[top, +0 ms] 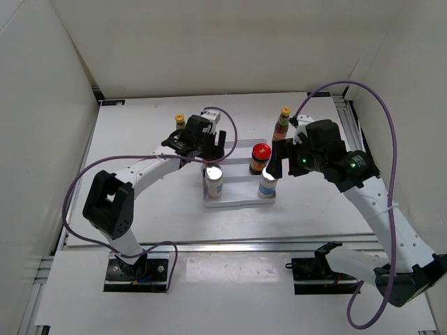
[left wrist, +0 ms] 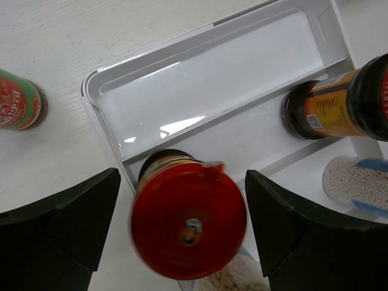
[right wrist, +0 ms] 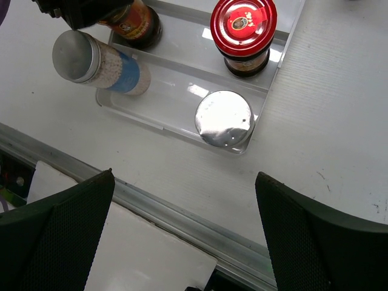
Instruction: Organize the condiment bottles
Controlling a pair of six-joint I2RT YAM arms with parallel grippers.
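A red-lidded jar (left wrist: 188, 221) stands at the left end of the white tray's (left wrist: 200, 79) middle row, between the fingers of my left gripper (left wrist: 182, 177). The gripper is open: bare table shows between the left finger and the lid, which looks blurred. A second red-lidded jar (top: 260, 155) stands at that row's right end. Two silver-topped shakers (right wrist: 224, 118) (right wrist: 100, 63) occupy the front row. Two slim yellow-capped bottles (top: 179, 121) (top: 282, 122) stand on the table beyond the tray. My right gripper (right wrist: 185, 230) is wide open and holds nothing, high over the table.
The tray's back row (left wrist: 212, 66) holds nothing. A metal rail (right wrist: 182, 212) runs along the near table edge. White walls enclose the table on the left, right and back.
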